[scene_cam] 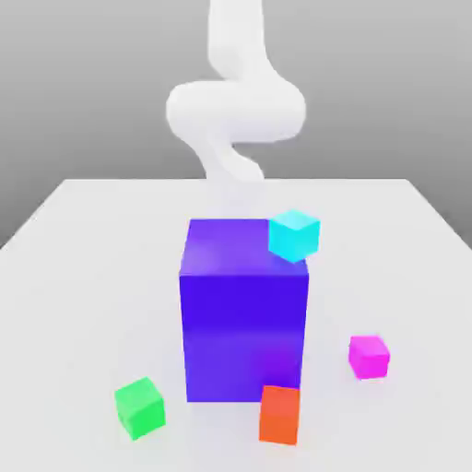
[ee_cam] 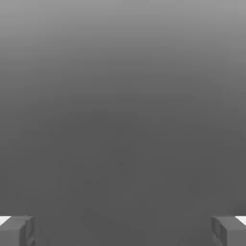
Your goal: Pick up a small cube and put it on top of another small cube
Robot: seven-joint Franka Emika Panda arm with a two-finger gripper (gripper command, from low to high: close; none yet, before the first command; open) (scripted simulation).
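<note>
The small magenta-pink cube (scene_cam: 369, 356) rests on the white table (scene_cam: 83, 277) at the exterior view's right, beside the big blue-violet block (scene_cam: 244, 323). A small cyan cube (scene_cam: 294, 234) shows at the block's upper far-right corner; whether it rests on the block I cannot tell. My white arm (scene_cam: 235, 111) curls above and behind the block, well away from the magenta cube. In the hand view my gripper (ee_cam: 123, 231) is open, its grey fingertips (ee_cam: 17, 230) spread wide with nothing between them, facing plain grey background.
A green cube (scene_cam: 140, 407) sits at the front on the exterior view's left, and an orange-red cube (scene_cam: 279, 415) stands just in front of the block's near right corner. The tall block fills the table's middle.
</note>
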